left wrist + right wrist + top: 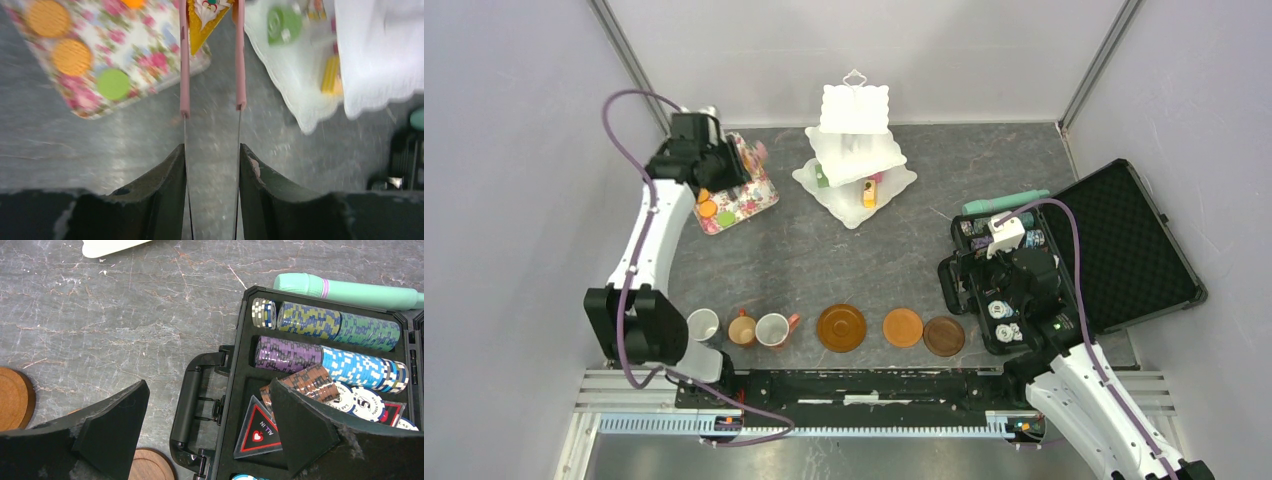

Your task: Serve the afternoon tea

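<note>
Cake wedge (202, 20) in the tongs, just left of the three-tier stand (854, 150)

Your left gripper (212, 147) is clenched on a pair of pink-tipped tongs (184, 60). Their thin blades lie against the inner faces of both dark fingers. The pink tips pinch a yellow-orange cake wedge with a white decorated top from both sides. In the left wrist view its pointed end shows against the corner of the floral tray (145, 55) that faces the stand. You cannot tell from here whether the wedge is clear of the tray. The tray lies to the stand's left, near it but apart, with round toy cakes (71, 56) in orange and green lying on it.

The white scalloped stand is upright at the far middle of the table (824, 270). Its bottom tier carries a green cake (282, 24) and a yellow one (330, 75).

Closer to you than the stand, a single row runs along the table's near edge. Three mugs (742, 328) sit left of the stand's line. Three brown-orange saucers (903, 327) sit in front of the stand and to its right, all bare.

Your right gripper (207, 385) hangs released, with the jaws spread wide and nothing between them. It is above the handle end of the open poker-chip case (1124, 240), which lies to the stand's right and nearer to you. A mint-green cylinder (350, 292) lies along the case's far edge.
</note>
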Robot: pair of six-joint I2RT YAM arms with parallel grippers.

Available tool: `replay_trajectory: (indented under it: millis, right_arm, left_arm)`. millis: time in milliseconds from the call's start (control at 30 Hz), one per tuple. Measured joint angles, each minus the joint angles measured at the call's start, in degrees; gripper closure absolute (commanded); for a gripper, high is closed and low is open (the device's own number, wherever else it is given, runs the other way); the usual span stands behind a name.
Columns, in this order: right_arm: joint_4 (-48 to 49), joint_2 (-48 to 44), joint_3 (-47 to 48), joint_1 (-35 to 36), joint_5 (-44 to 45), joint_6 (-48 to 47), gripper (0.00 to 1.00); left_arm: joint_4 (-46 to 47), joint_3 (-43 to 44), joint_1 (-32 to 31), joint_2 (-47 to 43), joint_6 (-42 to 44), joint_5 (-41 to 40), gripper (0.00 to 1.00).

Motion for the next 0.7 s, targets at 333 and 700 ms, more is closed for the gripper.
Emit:
replay_trajectory:
  millis: [333,700]
  right_arm:
    - [0.02,0.07,0.0,0.0,0.0,0.0,0.02]
    - [0.0,0.07,0.0,0.0,0.04,-0.02,0.02]
  left_arm:
    - [6.19,-20.83,-16.41,-7.23,-6.88,1.31,0.71]
    - [19.54,-24.79,-25.77,-6.05,-14.19,-0.74,0.71]
